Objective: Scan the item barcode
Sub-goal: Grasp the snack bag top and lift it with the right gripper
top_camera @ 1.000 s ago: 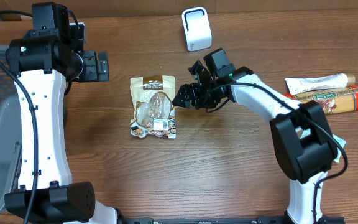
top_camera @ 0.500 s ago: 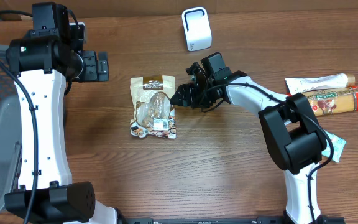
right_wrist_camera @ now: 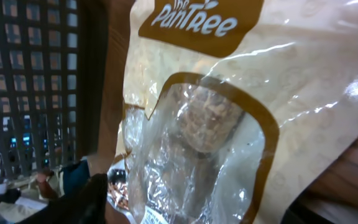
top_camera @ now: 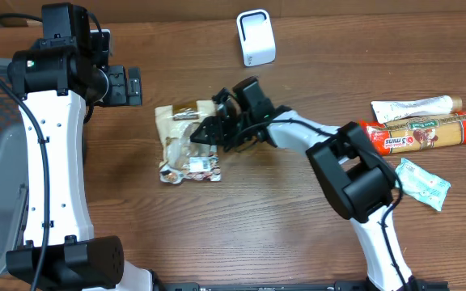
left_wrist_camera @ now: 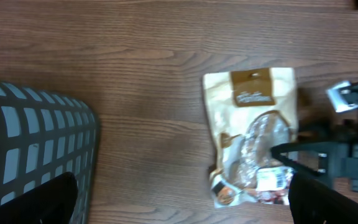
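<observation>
- The right gripper point(top_camera: 207, 131) sits over the right edge of the snack pouch point(top_camera: 176, 144), with the pouch between its jaws. They do not pinch it yet.
- The left gripper point(top_camera: 133, 85) hangs wide open, well apart from the pouch.
- From overhead, the pouch's right side is hidden under the gripper, and its white label point(left_wrist_camera: 269, 179) is too small to read.
- In the right wrist view we read "PanTree" on the pouch.
- On the brown wooden tabletop point(top_camera: 241, 234), a white scanner point(top_camera: 256, 37) stands at the far edge and a grey basket point(left_wrist_camera: 30, 143) at the left.
</observation>
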Robot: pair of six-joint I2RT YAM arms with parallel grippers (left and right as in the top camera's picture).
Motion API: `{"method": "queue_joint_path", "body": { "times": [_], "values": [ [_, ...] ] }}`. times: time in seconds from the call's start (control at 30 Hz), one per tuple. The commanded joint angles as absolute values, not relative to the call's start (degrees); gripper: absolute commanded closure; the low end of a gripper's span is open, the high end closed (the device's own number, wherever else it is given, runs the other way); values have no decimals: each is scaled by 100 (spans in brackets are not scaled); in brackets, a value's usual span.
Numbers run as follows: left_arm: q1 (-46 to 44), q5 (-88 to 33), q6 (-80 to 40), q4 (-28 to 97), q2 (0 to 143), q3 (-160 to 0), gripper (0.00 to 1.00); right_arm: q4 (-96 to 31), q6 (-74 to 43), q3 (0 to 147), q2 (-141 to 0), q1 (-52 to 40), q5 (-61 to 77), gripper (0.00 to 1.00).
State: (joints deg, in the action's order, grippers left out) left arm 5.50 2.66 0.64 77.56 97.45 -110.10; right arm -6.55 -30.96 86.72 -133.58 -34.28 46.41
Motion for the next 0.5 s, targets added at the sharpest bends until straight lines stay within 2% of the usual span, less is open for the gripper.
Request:
{"method": "queue_joint_path", "body": {
  "times": [0.0, 0.03, 0.17, 0.27, 0.3, 0.47],
  "values": [
    [556, 318, 174, 7732, 9776, -11137, 0, -635, -3795, 8473, -14007, -3664, 3922, 37],
    [556, 318, 172, 7732, 9778, -11137, 0, -620, -3900, 8473, -14029, -3704, 3828, 42],
    [556, 318, 174, 7734, 9778, -11137, 1, -646, -3924, 8473, -14033, -3739, 3756, 79],
    [556, 318, 172, 7732, 9778, -11137, 1, -652, -3920, 8473, -14033, -3684, 3992, 94],
    [556, 318, 174, 7734, 9778, -11137, 0, -648, -3907, 8473, -14031, -3640, 4169, 96],
    [556, 318, 174, 7732, 9778, -11137, 0, -753, -3826, 8475, -13876, -3245, 4978, 96]
  ]
}}
